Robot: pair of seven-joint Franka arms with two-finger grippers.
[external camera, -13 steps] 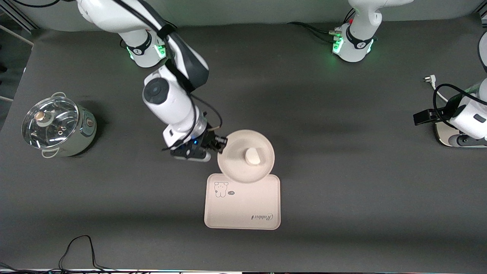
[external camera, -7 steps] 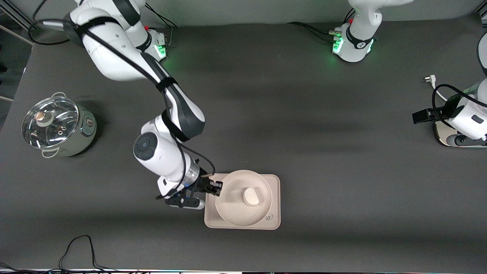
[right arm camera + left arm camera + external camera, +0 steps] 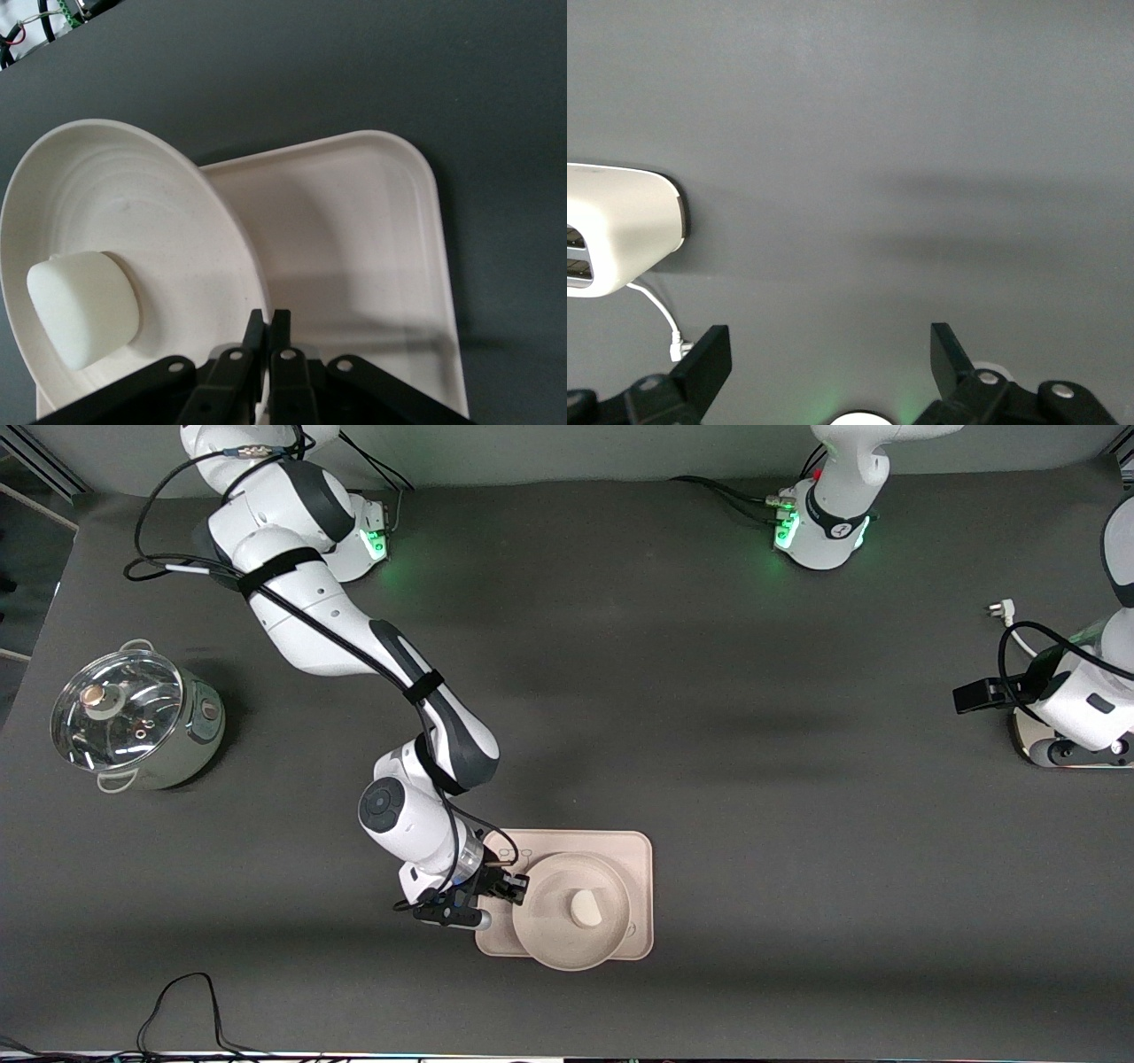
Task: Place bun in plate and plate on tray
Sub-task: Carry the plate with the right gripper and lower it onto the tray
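Cream-beige tray (image 3: 633,850) lies on the dark table (image 3: 709,691), nearer the front camera than the arms' bases. Plate (image 3: 549,943) sits over the tray's camera-side part, rim overhanging that edge; whether it rests flat cannot be told. Bun (image 3: 584,908) lies in the plate, about centre. Right gripper (image 3: 516,888) fingers (image 3: 266,341) pinched together on the plate rim toward the right arm's end. Left gripper (image 3: 831,354) waits over bare table at the left arm's end, fingers apart, holding nothing

One bun (image 3: 584,908), one plate (image 3: 554,939), one tray (image 3: 620,849), one lidded pot (image 3: 133,720), two grippers.
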